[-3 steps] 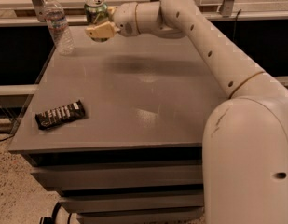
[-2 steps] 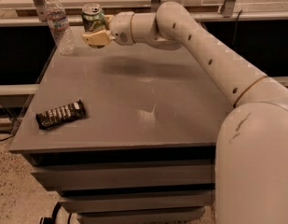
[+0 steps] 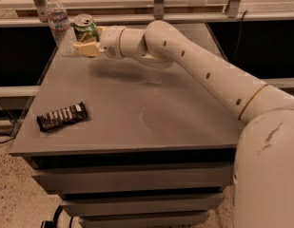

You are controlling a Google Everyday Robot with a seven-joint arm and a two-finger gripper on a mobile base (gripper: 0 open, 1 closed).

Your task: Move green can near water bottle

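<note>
- Leftward and a little lower is where my arm (image 3: 184,56) has swung in the last second, carrying the can (image 3: 84,26) from the back middle of the table (image 3: 137,108) toward its far left corner.
- My pincer (image 3: 84,45) is now at that corner, pinching the can about its lower half. One tan finger (image 3: 87,49) crosses in front of it and the other is hidden behind.
- I hold the can upright, silver top and tab facing up, so that nothing inside could spill and it will stand once I let go. I cannot tell whether it has been opened.
- The can is just beside the bottle (image 3: 58,25), on its right. I see a slim gap higher up, but lower down I cannot tell whether they touch.
- My finger hides the can's base, so I cannot tell whether it rests on the table or hangs just over it.
- The bottle stands upright at the table's back edge, white cap on. It is clear and crinkled, and I cannot tell how much water it holds.
- A dark bar (image 3: 62,116) lies flat near the front left edge, well apart from both and out of my way.
- My judgement is that the move is nearly done. What is left is to settle the can and release it without nudging the bottle, which looks light and easy to topple.
</note>
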